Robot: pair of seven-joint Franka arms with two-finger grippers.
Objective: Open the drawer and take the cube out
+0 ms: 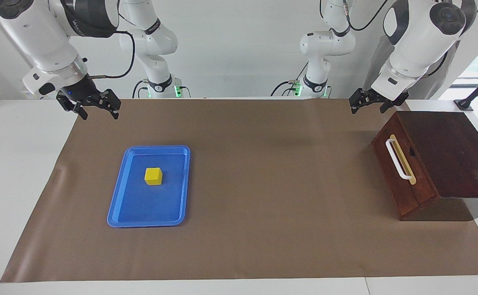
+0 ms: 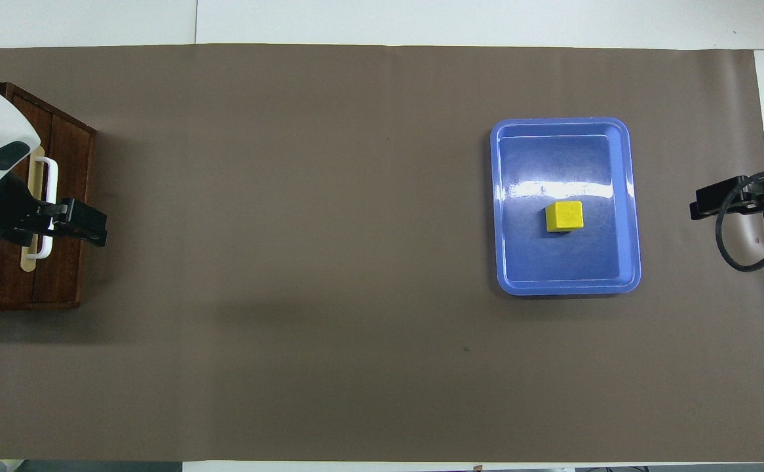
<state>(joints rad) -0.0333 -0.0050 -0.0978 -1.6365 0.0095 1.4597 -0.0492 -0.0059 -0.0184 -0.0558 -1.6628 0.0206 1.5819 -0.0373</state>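
The drawer (image 1: 403,184) is shut, its dark reddish-brown front flush with the wooden cabinet (image 1: 452,155) at the left arm's end of the table; its front also shows in the overhead view (image 2: 67,190). Its white bar handle (image 1: 398,159) is free. The yellow cube (image 1: 153,176) lies in a blue tray (image 1: 118,205) toward the right arm's end, also seen from overhead (image 2: 564,216). My left gripper (image 1: 369,108) is open and empty, raised clear of the cabinet. My right gripper (image 1: 99,114) is open and empty, raised over the mat's edge near the robots.
A brown mat (image 1: 263,184) covers most of the white table. The cabinet stands on the mat's end with its drawer front facing the tray. The blue tray (image 2: 628,196) holds only the cube.
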